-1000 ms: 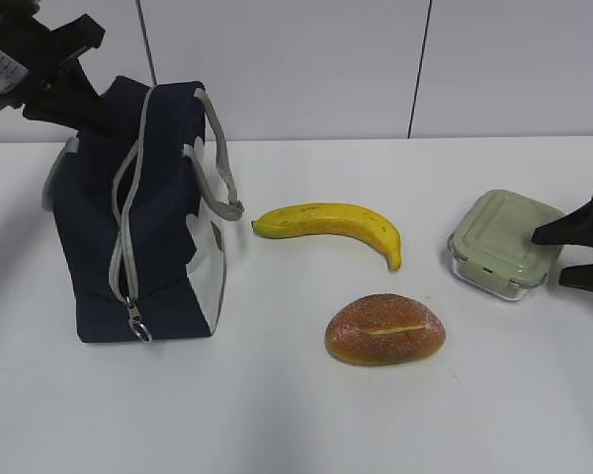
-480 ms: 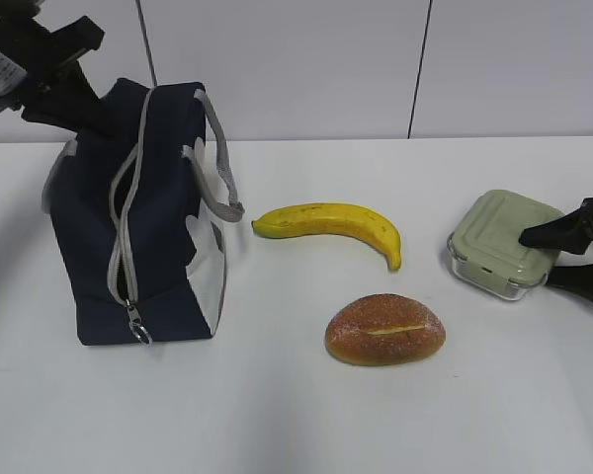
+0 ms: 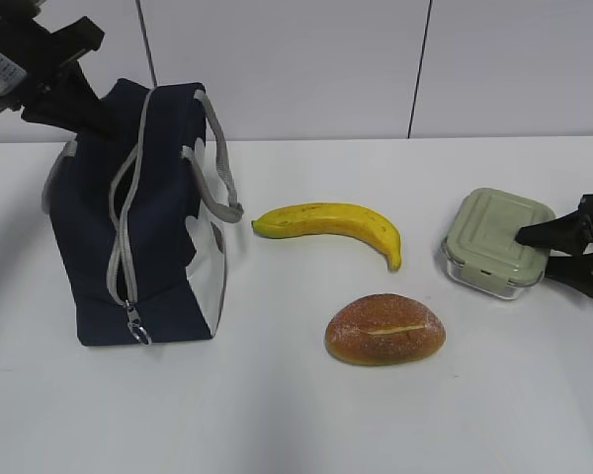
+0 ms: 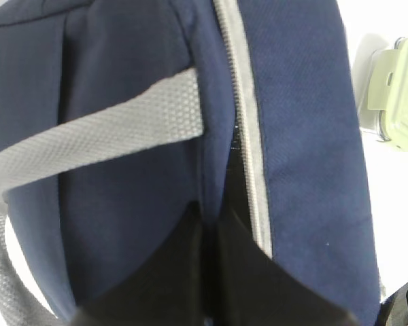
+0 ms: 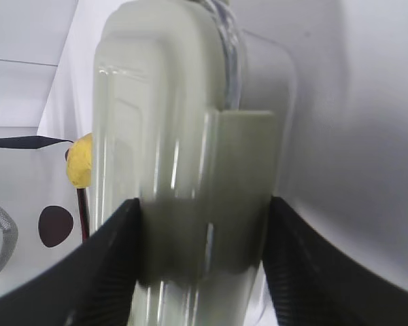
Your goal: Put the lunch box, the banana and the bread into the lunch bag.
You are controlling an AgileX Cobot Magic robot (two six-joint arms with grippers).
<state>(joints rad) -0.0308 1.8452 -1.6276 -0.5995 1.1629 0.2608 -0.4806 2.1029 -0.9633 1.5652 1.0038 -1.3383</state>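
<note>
A: Lunch bag (image 3: 143, 212), navy-blue fabric with grey zipper, stands at the frame's left; the left hand (image 4: 211, 285) is pinched shut on its top edge beside the gaping zipper.

B: And the clear lunch box (image 3: 496, 242) with sage-green lid?

A: Far right on the tabletop (image 3: 277, 415), between the right hand's (image 5: 200, 272) half-open fingers, both touching its sides.

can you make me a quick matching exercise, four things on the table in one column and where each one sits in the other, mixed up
Things:
1. lunch bag
2. banana
3. bread
4. lunch box

Places:
A. nearest the front edge of the table
B. between the right claw's fingers
C. standing at the far left
D. lying in the middle, behind the bread

Pairs: 1-C, 2-D, 3-A, 4-B
</note>
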